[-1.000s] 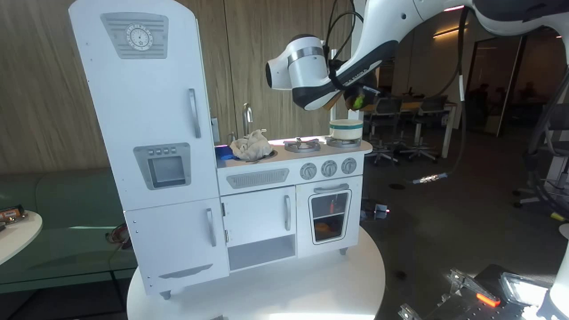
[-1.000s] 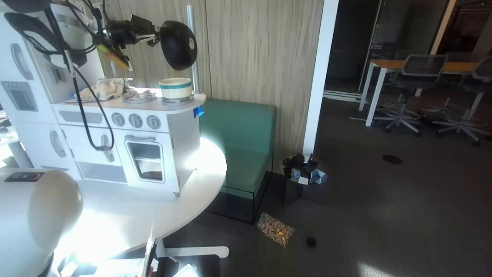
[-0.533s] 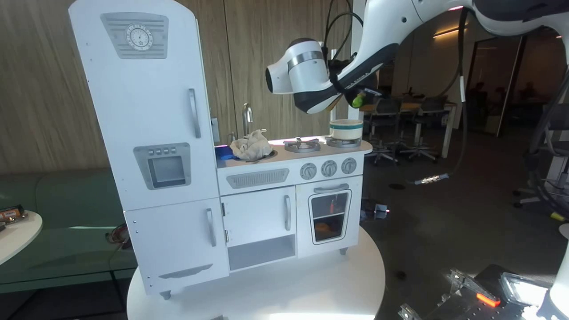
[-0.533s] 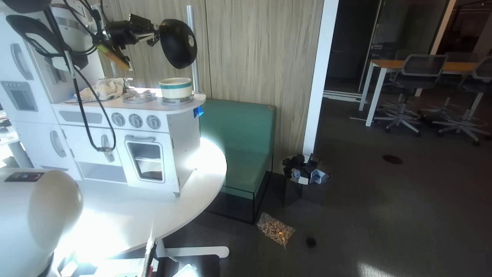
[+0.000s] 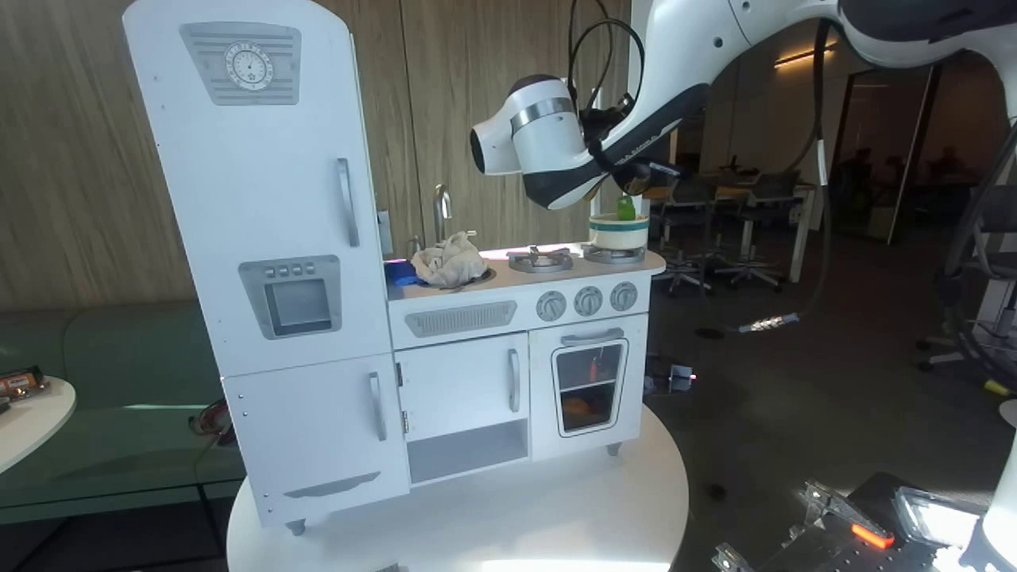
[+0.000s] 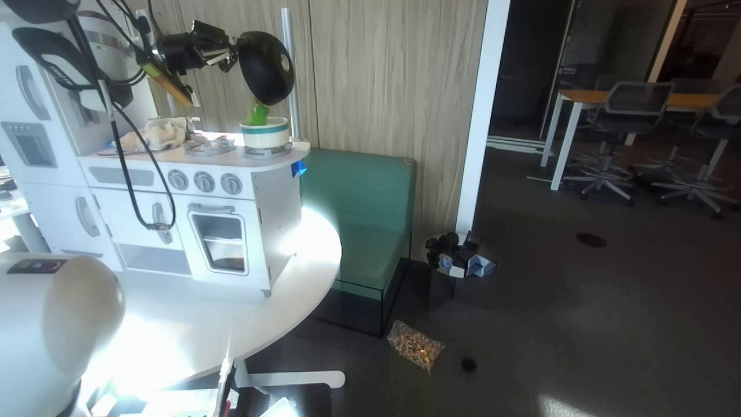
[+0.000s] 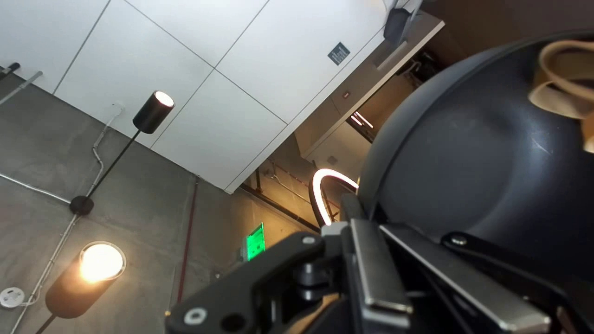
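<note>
My gripper [image 6: 231,51] is clamped on the rim of a black bowl [image 6: 266,68], which I have tilted over a cream, teal-banded pot [image 6: 266,138] on a burner [image 6: 266,153]. Green item [image 6: 258,114] shows between bowl and pot mouth in both exterior views, contact unclear; wrist view shows tan pieces [image 7: 557,102] inside the bowl.

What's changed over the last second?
The green item has gone from the tipped black bowl down to the mouth of the pot; whether it has settled isn't clear. The robot wrist dipped slightly. The jaws still hold the bowl. Pot and cloth stayed put.
</note>
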{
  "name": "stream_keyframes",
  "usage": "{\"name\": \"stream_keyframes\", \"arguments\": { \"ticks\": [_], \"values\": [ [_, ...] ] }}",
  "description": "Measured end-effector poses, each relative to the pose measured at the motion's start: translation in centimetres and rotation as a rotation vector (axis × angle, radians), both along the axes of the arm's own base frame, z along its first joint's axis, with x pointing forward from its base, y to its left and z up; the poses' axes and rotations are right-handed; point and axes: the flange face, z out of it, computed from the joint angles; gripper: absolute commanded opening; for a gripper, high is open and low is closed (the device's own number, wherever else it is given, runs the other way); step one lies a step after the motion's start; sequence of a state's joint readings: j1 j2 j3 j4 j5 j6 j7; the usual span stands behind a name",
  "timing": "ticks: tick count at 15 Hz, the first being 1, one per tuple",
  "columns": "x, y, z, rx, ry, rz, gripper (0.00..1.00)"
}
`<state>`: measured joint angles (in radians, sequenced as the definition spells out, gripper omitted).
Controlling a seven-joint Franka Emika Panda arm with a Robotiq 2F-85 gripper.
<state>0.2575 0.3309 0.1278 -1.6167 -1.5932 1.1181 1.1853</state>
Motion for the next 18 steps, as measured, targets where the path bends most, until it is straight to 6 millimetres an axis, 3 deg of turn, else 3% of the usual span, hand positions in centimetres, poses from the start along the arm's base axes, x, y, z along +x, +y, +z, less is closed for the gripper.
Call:
{"name": "stream_keyframes", "arguments": {
  "ticks": [4, 7, 11, 18],
  "values": [
    [0.6, 0.0, -0.7, -0.004, 0.063, -0.008, 0.01],
    [0.8, 0.1, -0.1, 0.001, 0.06, -0.008, 0.01],
    [0.5, 1.8, 3.3, 0.119, 0.007, 0.038, 0.01],
    [-3.0, 7.4, 10.4, 0.476, -0.032, 0.206, 0.01]
  ]
}}
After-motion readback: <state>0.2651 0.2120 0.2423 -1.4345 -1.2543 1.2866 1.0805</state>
